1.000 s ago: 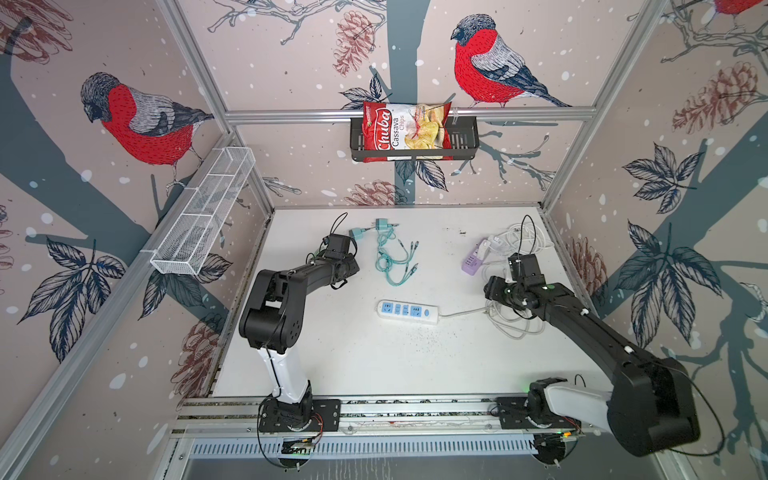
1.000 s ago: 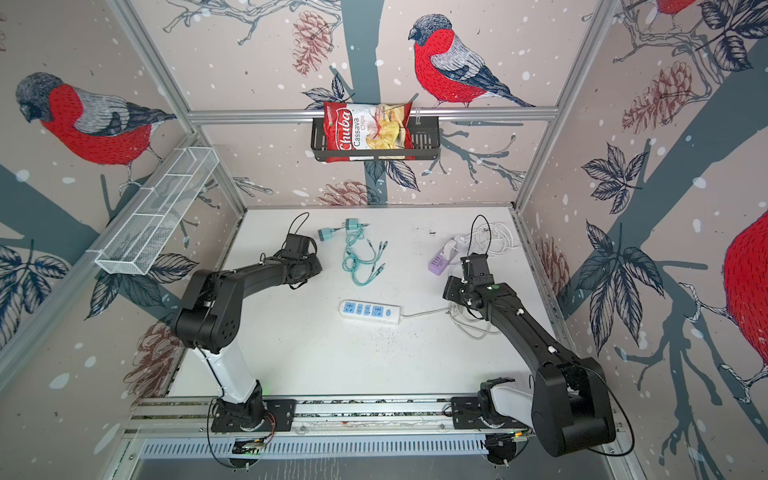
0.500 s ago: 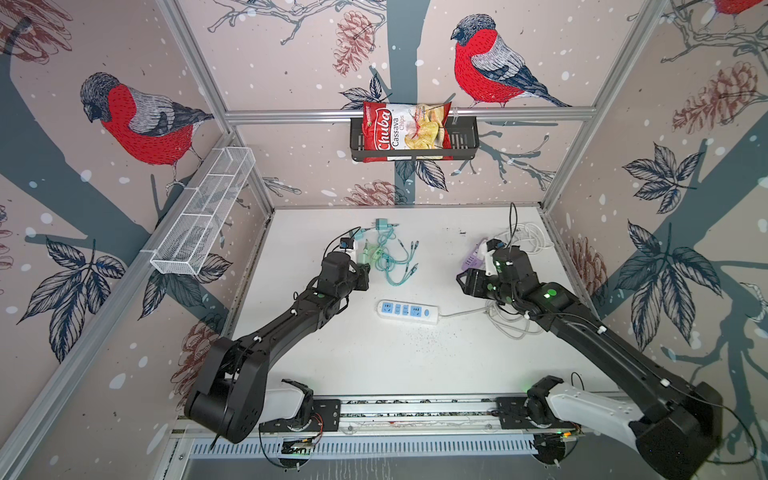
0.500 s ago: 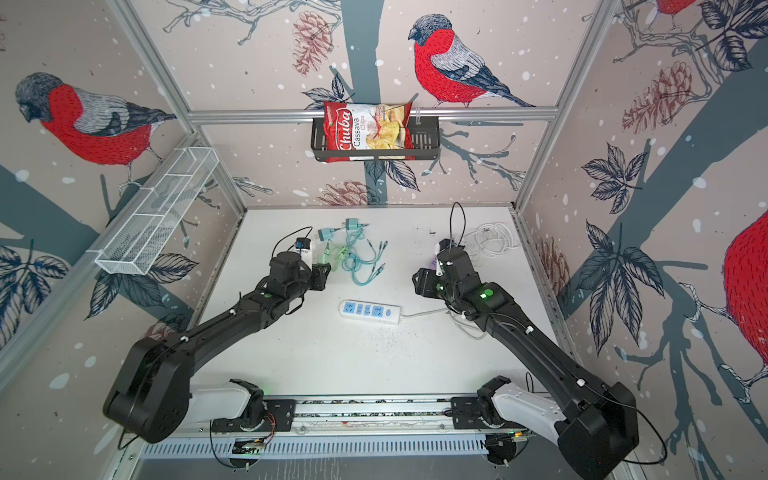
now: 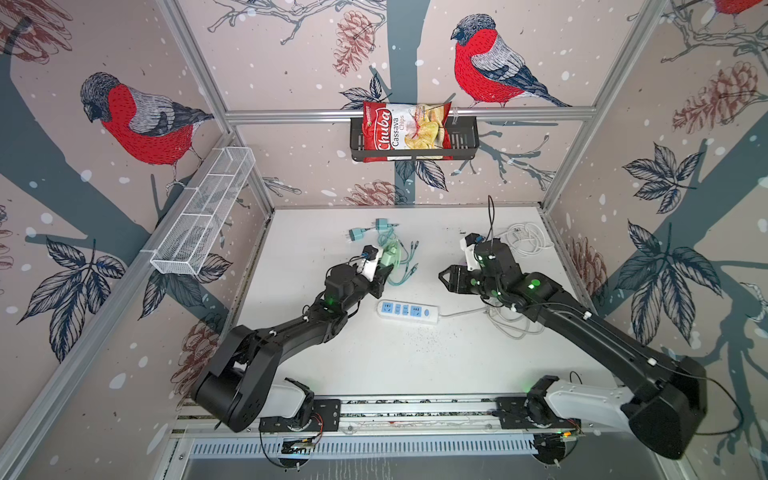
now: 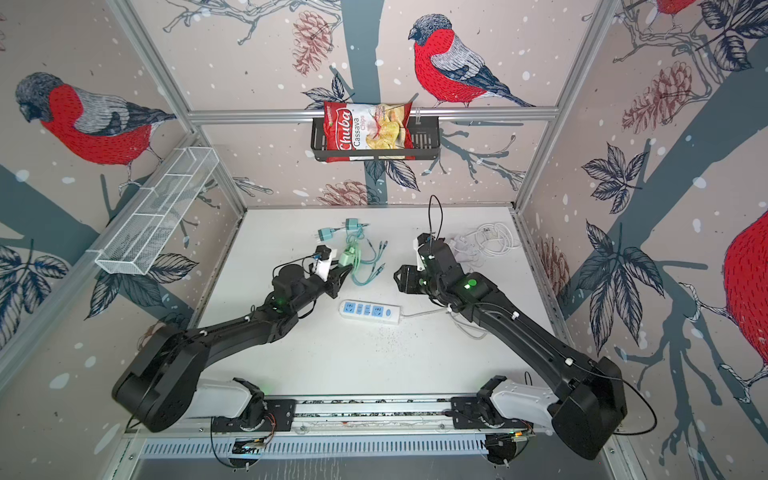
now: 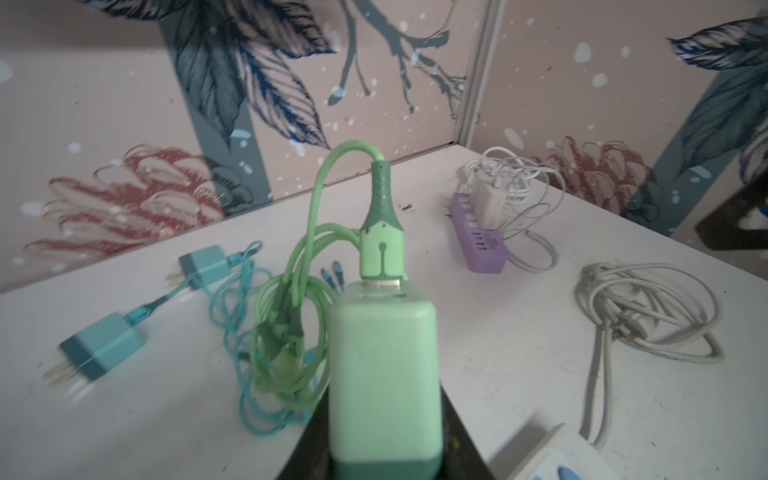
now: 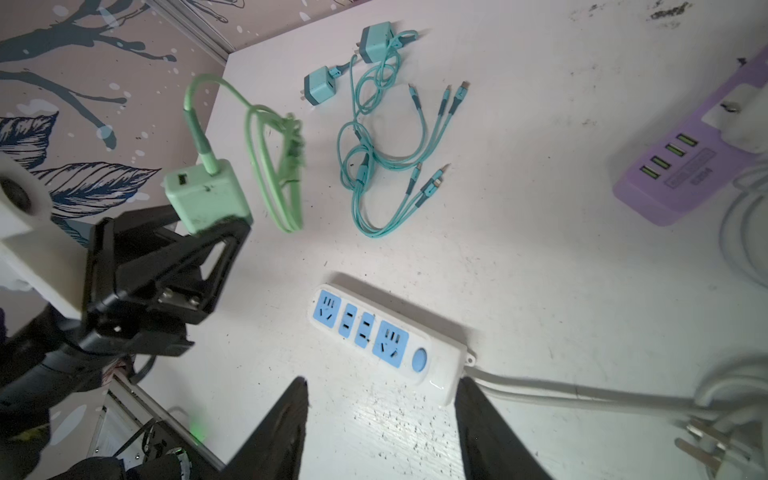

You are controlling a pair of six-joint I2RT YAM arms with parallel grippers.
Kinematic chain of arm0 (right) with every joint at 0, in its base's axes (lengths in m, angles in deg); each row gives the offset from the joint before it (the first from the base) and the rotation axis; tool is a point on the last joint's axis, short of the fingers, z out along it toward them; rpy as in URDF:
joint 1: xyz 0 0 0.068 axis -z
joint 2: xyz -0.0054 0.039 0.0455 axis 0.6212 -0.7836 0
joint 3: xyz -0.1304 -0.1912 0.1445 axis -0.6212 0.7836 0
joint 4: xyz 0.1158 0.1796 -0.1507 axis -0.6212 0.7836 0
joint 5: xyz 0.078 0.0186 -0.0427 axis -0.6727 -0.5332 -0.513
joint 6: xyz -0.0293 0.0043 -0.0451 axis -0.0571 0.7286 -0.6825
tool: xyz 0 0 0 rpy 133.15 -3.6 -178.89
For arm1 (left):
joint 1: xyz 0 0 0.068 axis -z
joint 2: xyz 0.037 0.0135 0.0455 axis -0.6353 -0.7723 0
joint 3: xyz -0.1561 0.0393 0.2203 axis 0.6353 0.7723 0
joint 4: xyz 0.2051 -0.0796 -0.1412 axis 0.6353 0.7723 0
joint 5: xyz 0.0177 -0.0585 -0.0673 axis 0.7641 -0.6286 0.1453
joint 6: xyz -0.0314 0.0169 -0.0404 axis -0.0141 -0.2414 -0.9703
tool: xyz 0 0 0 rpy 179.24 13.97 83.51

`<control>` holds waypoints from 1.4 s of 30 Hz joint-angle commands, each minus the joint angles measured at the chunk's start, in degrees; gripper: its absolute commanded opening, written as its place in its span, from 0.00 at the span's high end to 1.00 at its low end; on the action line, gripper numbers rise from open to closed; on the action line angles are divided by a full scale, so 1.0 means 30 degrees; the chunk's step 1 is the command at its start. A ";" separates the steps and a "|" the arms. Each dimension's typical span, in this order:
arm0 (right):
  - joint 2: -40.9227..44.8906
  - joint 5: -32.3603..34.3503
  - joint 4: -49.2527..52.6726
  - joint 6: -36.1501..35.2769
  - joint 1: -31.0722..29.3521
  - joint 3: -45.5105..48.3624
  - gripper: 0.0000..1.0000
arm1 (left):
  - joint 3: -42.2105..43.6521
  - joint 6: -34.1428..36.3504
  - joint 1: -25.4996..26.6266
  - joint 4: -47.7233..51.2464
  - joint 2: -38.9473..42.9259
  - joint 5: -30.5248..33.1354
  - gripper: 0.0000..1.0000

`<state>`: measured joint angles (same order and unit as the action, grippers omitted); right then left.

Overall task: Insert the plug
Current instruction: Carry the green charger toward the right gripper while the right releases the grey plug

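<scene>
Currently the left gripper is clamped tight on one light-green charger plug. Its prong end is hidden between the jaws. One green cable is plugged into the charger's outer face and hangs in loops toward the white table.

The right gripper hovers over the table with its jaws parted and nothing between them. In the right wrist view its two fingertips frame the cord end of the power strip.

One white power strip lies flat near the table's middle, between the two arms. It shows four blue socket panels and one blue button. The held charger is apart from it, on the left arm's side.

Other items counted:
- Two teal chargers lie toward the back wall, with tangled teal cables ending in six connector tips, in two groups of three.
- One purple USB strip shows four green ports and carries one white adapter.
- One coiled white cord lies nearby.
- One chips bag sits in one black wall basket.
</scene>
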<state>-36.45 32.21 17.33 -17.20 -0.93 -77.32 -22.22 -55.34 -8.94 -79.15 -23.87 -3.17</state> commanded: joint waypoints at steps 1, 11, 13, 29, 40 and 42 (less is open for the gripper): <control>-0.0626 -0.0730 -0.0013 -0.0197 -0.0018 -0.1043 0.46 | -0.0241 0.2253 0.1310 -0.3846 -0.0866 0.0445 0.85; -0.1861 -0.1005 0.1527 0.1090 -0.0044 -0.2740 0.55 | 0.0498 0.4711 0.4178 -1.1184 -0.4456 0.4172 0.85; -0.1810 -0.1205 0.1551 0.1501 -0.0043 -0.2625 0.54 | 0.0725 0.5434 0.4714 -1.2681 -0.5112 0.5034 0.84; -0.1876 -0.2071 0.1552 0.3715 -0.0329 -0.2373 0.52 | -0.0363 0.9771 0.7132 -1.6173 -0.8984 0.8462 0.82; -0.2889 -0.2303 0.1085 0.4199 -0.0483 -0.2875 0.53 | -0.0626 1.0849 0.7693 -1.7178 -0.9754 0.9790 0.80; -0.3073 -0.2440 0.1060 0.4184 -0.0454 -0.3035 0.54 | -0.0680 1.0981 0.7719 -1.7258 -0.9813 0.9848 0.80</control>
<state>-45.13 25.91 22.34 -5.46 -2.30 -85.56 -23.73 -23.91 14.01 -124.40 -53.07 25.18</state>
